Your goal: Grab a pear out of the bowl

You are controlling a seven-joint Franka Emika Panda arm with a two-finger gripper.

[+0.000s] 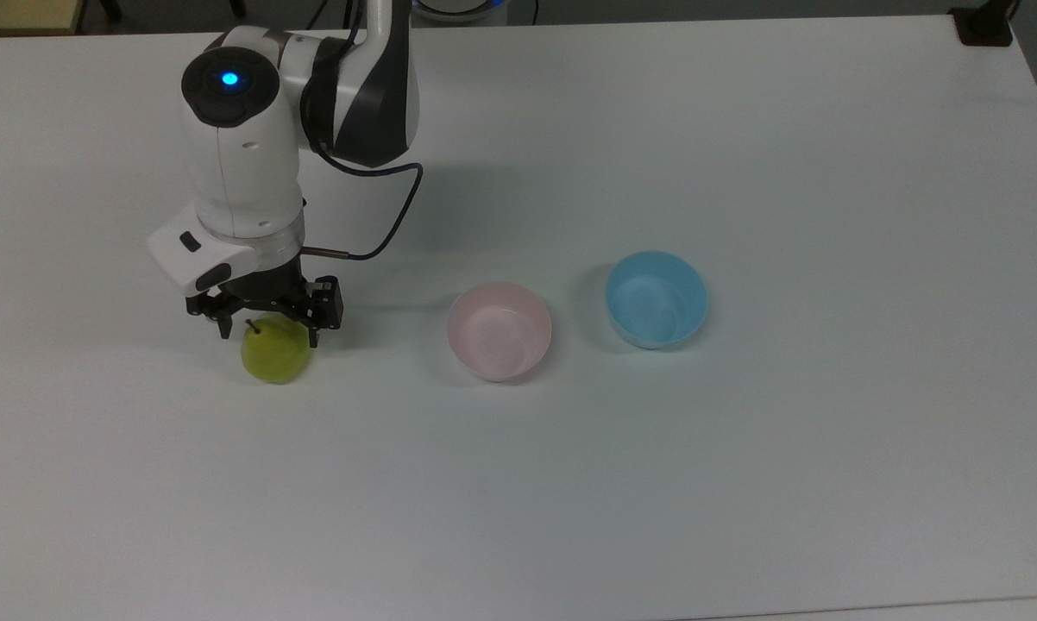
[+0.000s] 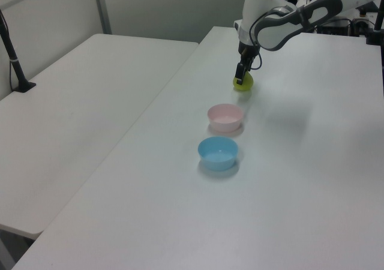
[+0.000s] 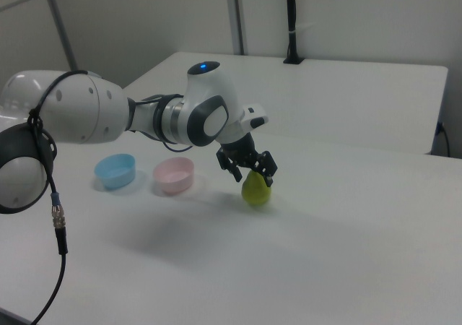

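The yellow-green pear (image 1: pixel 275 354) (image 2: pixel 243 84) (image 3: pixel 255 188) rests on the white table, its dark stem pointing up toward the wrist. My gripper (image 1: pixel 268 332) (image 3: pixel 251 172) hangs just above it, open, with one finger off each side of the pear's top and not gripping it. The pale pink bowl (image 1: pixel 499 330) (image 2: pixel 225 117) (image 3: pixel 174 175) stands empty, to the right of the pear in the top view.
A light blue bowl (image 1: pixel 656 298) (image 2: pixel 218 152) (image 3: pixel 115 170), also empty, sits just beyond the pink one at the top view's right. A black cable (image 1: pixel 393 224) loops off the wrist. A second white table (image 2: pixel 78 102) adjoins at the left view's left.
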